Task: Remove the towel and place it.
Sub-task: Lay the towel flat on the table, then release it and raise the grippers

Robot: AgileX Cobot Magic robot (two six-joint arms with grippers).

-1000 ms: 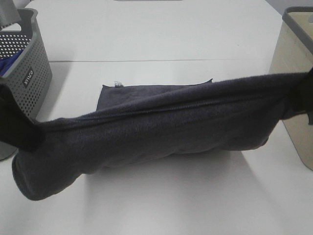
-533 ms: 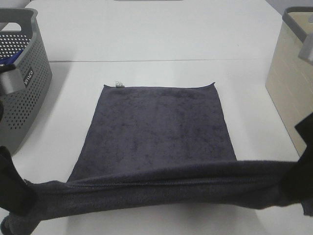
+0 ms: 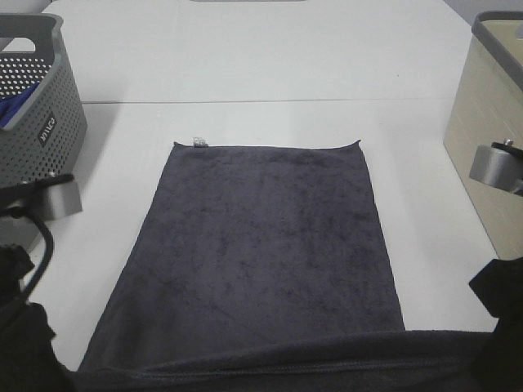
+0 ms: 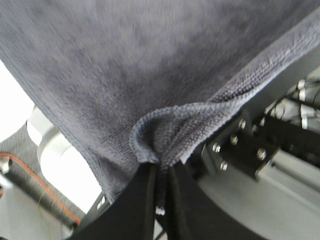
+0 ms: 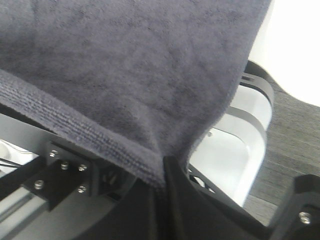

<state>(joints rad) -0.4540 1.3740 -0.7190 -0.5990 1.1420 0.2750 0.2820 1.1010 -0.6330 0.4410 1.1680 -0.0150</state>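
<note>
The towel [image 3: 261,253], already mostly spread flat on the table [image 3: 245,65], is being pinched at its near corners by the clamped left gripper [image 4: 161,172] and right gripper [image 5: 161,172], so seemingly only lowering and release are being awaited.

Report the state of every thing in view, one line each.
towel: spread flat on the table, near edge lifted by both pincers.
left pincer: shut on a bunched towel corner.
right pincer: shut on the towel's edge.
grey basket: upright, blue cloth inside.
beige bin: upright, contents hidden.
</note>
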